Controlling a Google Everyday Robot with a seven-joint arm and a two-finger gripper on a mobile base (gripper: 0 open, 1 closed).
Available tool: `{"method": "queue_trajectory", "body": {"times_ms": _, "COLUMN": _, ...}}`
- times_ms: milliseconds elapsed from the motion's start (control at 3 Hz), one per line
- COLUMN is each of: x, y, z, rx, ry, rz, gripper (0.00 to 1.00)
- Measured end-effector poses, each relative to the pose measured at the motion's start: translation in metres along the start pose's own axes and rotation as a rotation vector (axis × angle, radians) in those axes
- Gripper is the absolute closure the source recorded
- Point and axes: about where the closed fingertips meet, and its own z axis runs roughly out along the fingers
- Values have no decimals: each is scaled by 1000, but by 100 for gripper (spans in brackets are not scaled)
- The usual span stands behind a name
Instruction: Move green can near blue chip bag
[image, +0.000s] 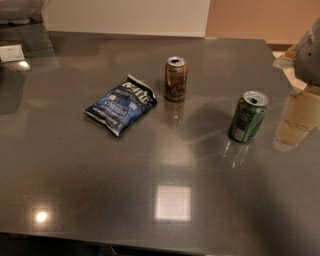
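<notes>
Green can (248, 116) upright at right of grey table (150, 200); brown-orange can (176, 78) upright at centre, just beside blue chip bag (121, 104) lying flat; gripper (309, 55) at right edge, apart from green can.

Nothing I can read for certain. Blue chip bag (121, 104): white lettering, biggest word near its top edge, letters won't resolve. Brown-orange can (175, 79): pale script, illegible. Green can (248, 116): pale label panel, print unreadable. Gripper (310, 52) at the frame's right edge, markings indiscernible.
</notes>
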Motion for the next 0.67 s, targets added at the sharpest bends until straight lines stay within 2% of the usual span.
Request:
{"method": "queue_trajectory", "body": {"times_ms": 333, "x": -2, "y": -8, "z": 2, "rx": 18, "ry": -9, "rz": 0, "gripper": 0}}
{"method": "queue_trajectory", "body": {"times_ms": 667, "x": -1, "y": -23, "z": 12, "rx": 9, "ry": -48, "rz": 19, "gripper": 0}}
